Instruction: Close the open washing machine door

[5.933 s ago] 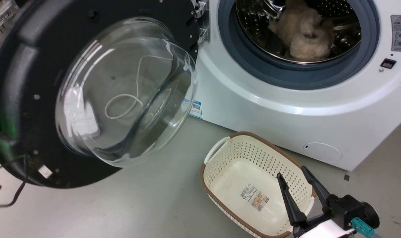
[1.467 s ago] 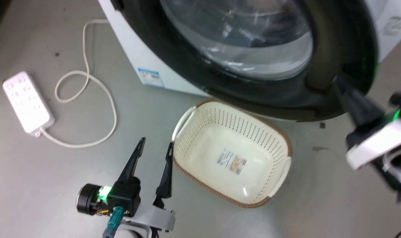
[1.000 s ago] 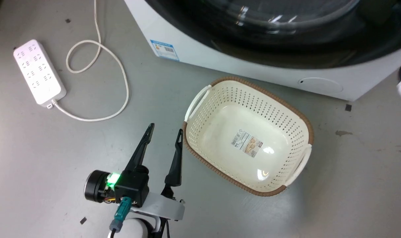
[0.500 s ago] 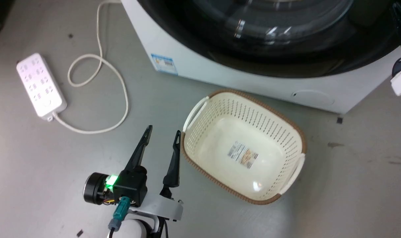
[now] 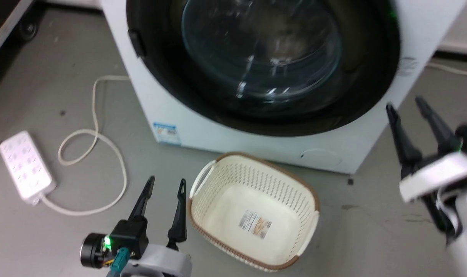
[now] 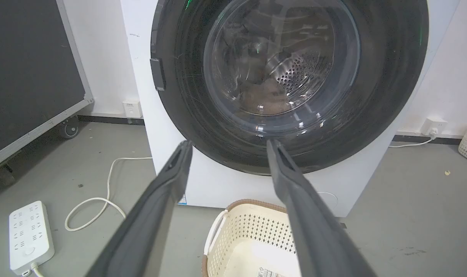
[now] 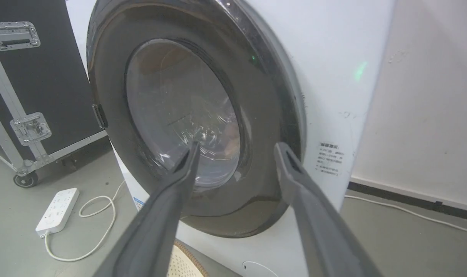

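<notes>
Jaws, left and right: released, empty. Large round black-rimmed glass door (image 5: 256, 65) sits flush against white boxy front-loading washing machine (image 5: 202, 134).

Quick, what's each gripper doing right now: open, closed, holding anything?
Left gripper: open, holding nothing.
Right gripper: open, holding nothing.

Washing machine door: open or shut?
Shut: the door sits flush against the washing machine front, no gap in either wrist view. Latching: cannot tell.
</notes>
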`<state>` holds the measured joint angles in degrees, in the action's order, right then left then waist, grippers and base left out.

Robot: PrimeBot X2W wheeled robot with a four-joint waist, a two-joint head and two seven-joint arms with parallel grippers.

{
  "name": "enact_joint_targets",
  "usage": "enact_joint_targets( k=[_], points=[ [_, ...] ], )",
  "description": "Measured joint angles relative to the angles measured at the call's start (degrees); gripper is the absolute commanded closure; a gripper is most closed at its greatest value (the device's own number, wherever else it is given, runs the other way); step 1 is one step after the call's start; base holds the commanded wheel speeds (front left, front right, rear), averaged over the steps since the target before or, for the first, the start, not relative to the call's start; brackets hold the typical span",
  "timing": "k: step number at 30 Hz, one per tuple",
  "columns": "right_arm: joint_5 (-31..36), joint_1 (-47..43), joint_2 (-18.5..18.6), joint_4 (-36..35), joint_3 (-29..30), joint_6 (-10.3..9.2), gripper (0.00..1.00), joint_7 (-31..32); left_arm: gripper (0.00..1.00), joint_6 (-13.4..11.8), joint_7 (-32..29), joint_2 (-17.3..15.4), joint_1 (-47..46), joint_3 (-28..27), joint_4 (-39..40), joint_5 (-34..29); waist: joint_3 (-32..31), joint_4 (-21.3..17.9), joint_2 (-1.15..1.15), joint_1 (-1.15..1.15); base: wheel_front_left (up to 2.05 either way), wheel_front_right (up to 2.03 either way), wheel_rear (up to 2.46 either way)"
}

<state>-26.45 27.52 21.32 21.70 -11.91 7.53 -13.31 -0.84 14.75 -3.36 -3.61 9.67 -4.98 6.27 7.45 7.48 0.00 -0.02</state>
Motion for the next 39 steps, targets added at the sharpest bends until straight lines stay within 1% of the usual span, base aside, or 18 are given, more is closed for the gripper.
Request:
enact_joint_targets(
  k=[3,5,8,13,17,23,34,35,39],
  points=[
    [4.98,-6.14,-2.00,-4.31,4.80,0.01,0.00,-0.51,0.00,0.36,0.00,0.04,1.01,-0.62,-0.64,0.27,-2.16,-1.53,0.00,0.00,0.00,0.00,0.00],
    [7.61,-10.37,-3.86,-7.25,8.37,0.00,0.00,-0.69,0.00,0.58,0.00,0.07,1.59,-1.16,-0.92,0.40,-3.39,-2.48,0.00,0.00,0.00,0.00,0.00],
    [11.00,-16.35,-7.08,-11.23,12.24,-0.01,0.00,-0.92,0.00,1.10,0.00,0.01,2.39,-1.86,-1.10,0.38,-4.86,-3.72,0.00,0.00,0.00,0.00,0.00],
    [15.60,-24.03,-12.67,-14.68,14.61,-0.01,0.00,-0.92,0.00,2.57,0.00,-0.21,4.19,-2.66,-1.77,0.46,-6.64,-5.24,0.00,0.01,0.00,0.00,0.00],
    [19.09,-27.72,-15.58,-15.57,15.92,-0.01,0.00,-0.93,0.00,2.61,0.00,-0.30,5.42,-3.36,-2.03,0.44,-7.77,-5.61,0.00,0.01,0.00,0.00,0.00],
    [21.04,-29.96,-17.55,-16.35,17.07,-0.01,0.00,-0.96,0.00,2.63,0.00,-0.41,5.94,-3.85,-2.04,-0.63,-8.34,-5.45,0.00,0.01,0.00,0.00,0.00],
    [22.05,-30.77,-17.98,-16.22,16.48,0.00,0.00,-0.99,0.00,2.57,0.00,-0.27,5.98,-4.70,-2.25,-1.55,-8.66,-5.14,0.00,0.02,0.00,0.00,0.00],
    [22.04,-30.80,-17.98,-16.21,16.41,0.00,1.00,-0.98,1.00,2.60,-0.01,-0.23,5.98,-4.67,-2.34,-1.54,-8.63,-5.03,0.00,0.02,0.00,0.00,0.00],
    [22.03,-30.75,-17.98,-16.21,16.41,0.00,1.00,-0.85,1.00,2.55,-0.11,-0.20,5.97,-4.70,-2.34,-1.54,-8.62,-5.05,0.00,0.02,0.00,0.00,0.00]
  ],
)
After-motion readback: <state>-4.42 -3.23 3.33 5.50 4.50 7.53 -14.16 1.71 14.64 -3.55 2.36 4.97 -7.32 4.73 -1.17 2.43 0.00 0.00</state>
